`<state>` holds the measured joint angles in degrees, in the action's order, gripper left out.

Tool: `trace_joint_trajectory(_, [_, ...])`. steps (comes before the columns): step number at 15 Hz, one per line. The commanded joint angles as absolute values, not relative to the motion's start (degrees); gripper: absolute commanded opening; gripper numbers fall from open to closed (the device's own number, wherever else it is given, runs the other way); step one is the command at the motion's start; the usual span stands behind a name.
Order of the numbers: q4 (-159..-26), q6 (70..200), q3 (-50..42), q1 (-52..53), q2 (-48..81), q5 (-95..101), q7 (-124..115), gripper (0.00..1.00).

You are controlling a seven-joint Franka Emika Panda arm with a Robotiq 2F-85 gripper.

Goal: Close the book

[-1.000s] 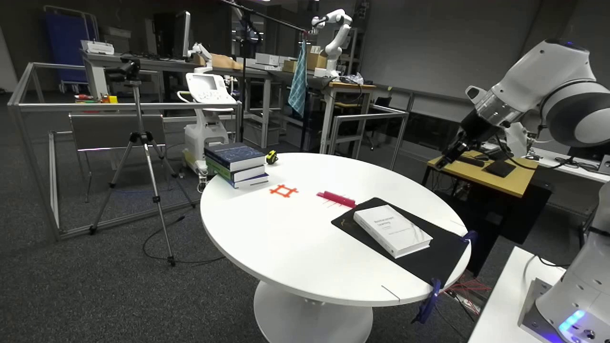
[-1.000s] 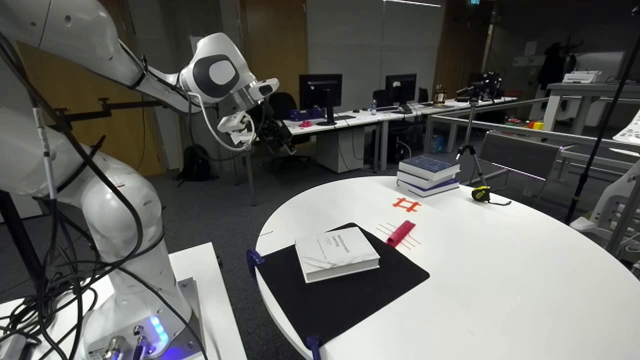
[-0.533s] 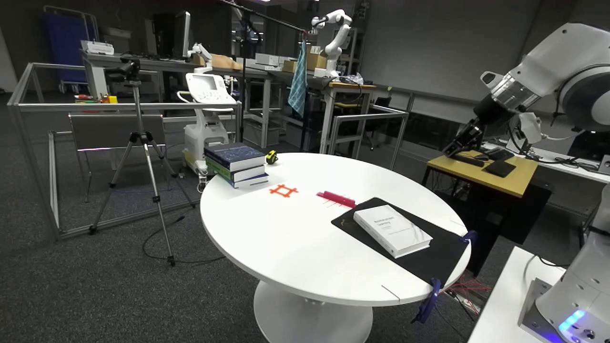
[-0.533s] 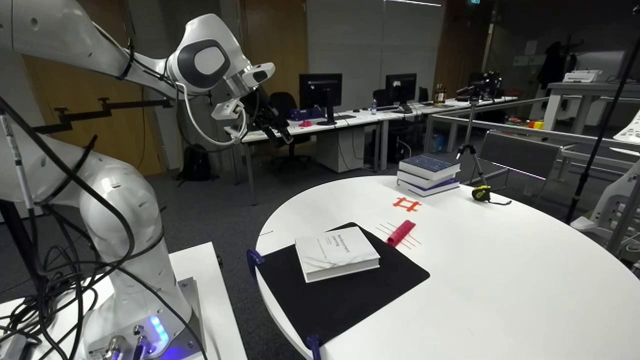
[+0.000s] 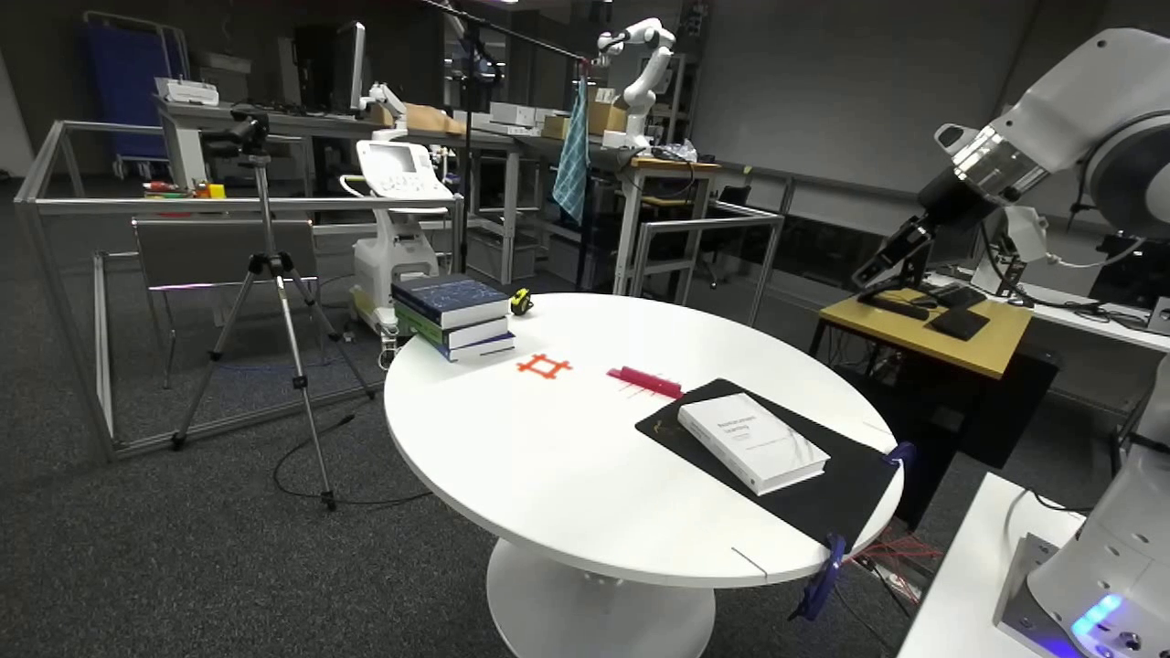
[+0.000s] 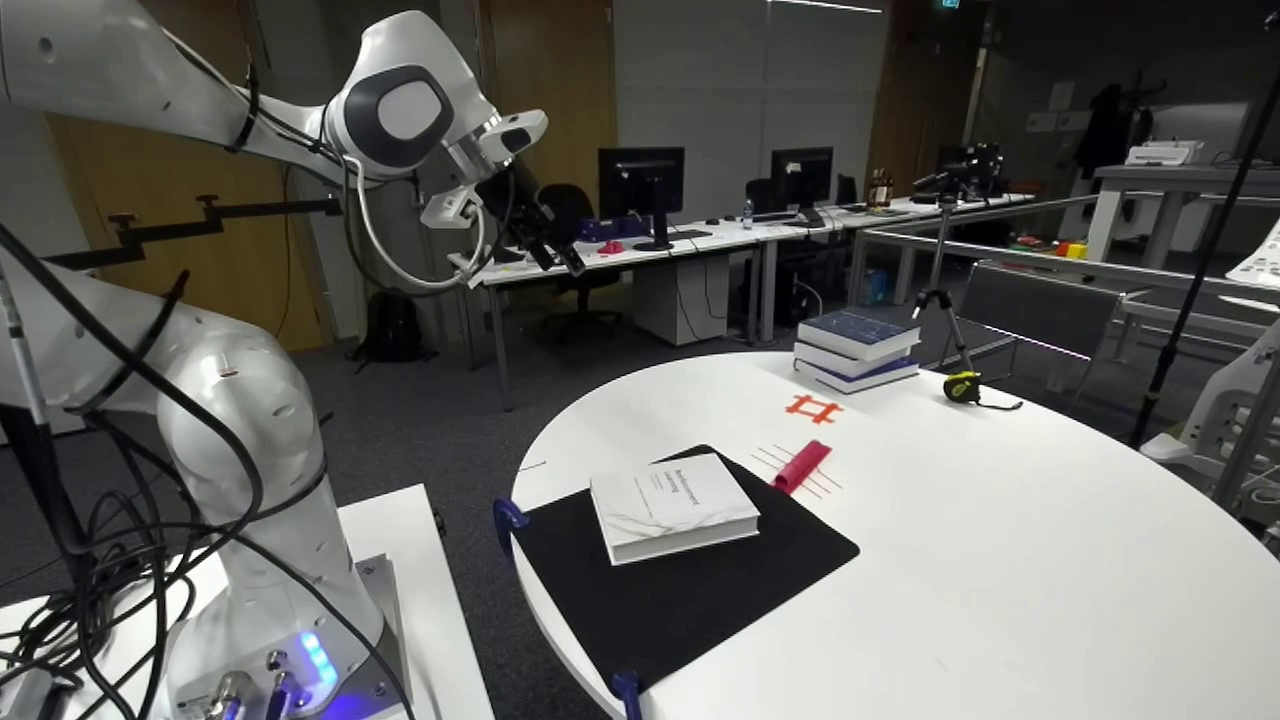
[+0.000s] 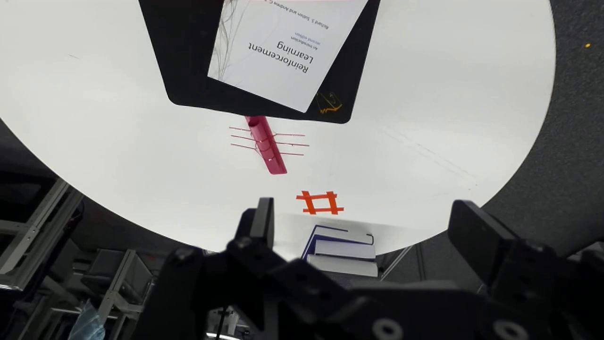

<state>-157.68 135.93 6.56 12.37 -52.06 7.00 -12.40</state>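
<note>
The pincer [image 7: 363, 222] hangs in the air, well apart from the book [image 7: 283, 52], its fingers [image 7: 263, 222] spread wide; in both exterior views they are dark and hard to make out. The arm [image 5: 1079, 100] runs off the edge of both. The book lies closed on the black mat [image 6: 700, 610], its cover cut off at one end in the wrist view, where the pincer's body hides part of the book stack [image 7: 344, 250]. The red strip [image 7: 268, 148] meets the mat's edge; whether it tucks beneath, I can't tell. A tape measure [image 6: 962, 388] sits near the stack.
</note>
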Motion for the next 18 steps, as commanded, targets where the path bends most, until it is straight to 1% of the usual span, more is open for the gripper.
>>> trace_joint_trajectory(1, [-156.37, 133.87, 6.94, 10.74, -52.97, 4.96, -8.94, 1.0])
trace_joint_trajectory(2, [-157.48, 135.97, 8.09, 10.24, -52.3, 4.89, -10.66, 1.0])
trace_joint_trajectory(18, [-157.48, 135.95, 8.04, 10.17, -52.3, 4.85, -10.28, 1.0])
